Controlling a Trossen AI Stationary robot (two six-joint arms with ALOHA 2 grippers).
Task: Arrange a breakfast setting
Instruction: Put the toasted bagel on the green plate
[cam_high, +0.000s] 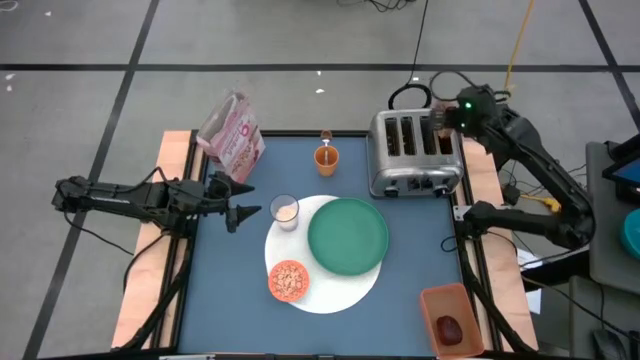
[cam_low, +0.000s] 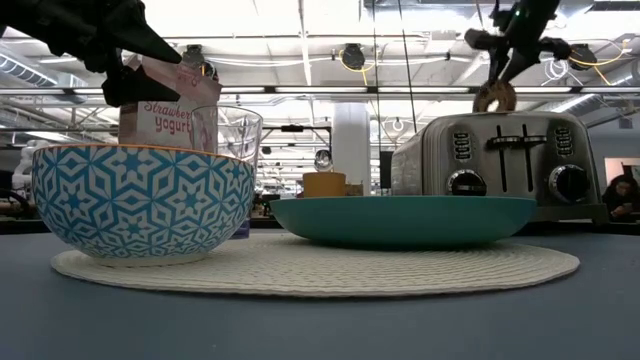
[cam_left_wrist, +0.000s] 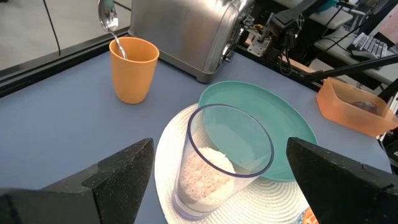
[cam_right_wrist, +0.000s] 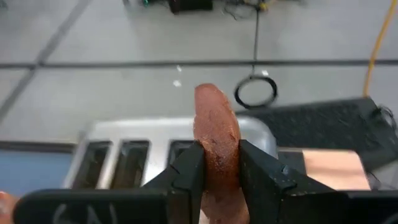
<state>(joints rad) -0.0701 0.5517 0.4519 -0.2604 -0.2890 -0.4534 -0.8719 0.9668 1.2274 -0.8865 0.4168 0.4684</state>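
Observation:
My right gripper (cam_high: 440, 115) is above the silver toaster (cam_high: 415, 150) at the far right, shut on a brown bagel (cam_low: 493, 97). At the table's left my left gripper (cam_high: 250, 212) stands open, its fingers raised just short of the milk glass (cam_left_wrist: 221, 165). The glass, a bowl of cereal (cam_high: 288, 280) and the green plate (cam_high: 347, 235) rest on the round white mat (cam_high: 330, 295). An orange cup (cam_high: 327, 157) with a silver spoon (cam_left_wrist: 111, 25) standing in it sits behind them. My right gripper pinches the bagel's two flat faces (cam_right_wrist: 217, 155) between its two fingers, across the ring. The fingers slant down from the table's far right side. The bagel stands on edge, its rim (cam_right_wrist: 211, 102) sticking out past the fingertips, its lower edge just over the toaster's top.
A pink cereal box (cam_high: 232, 135) stands at the far left corner. An orange container (cam_high: 455, 320) with dark red food (cam_high: 452, 328) sits at the near right edge. The blue tabletop (cam_high: 230, 300) is bare at the near left.

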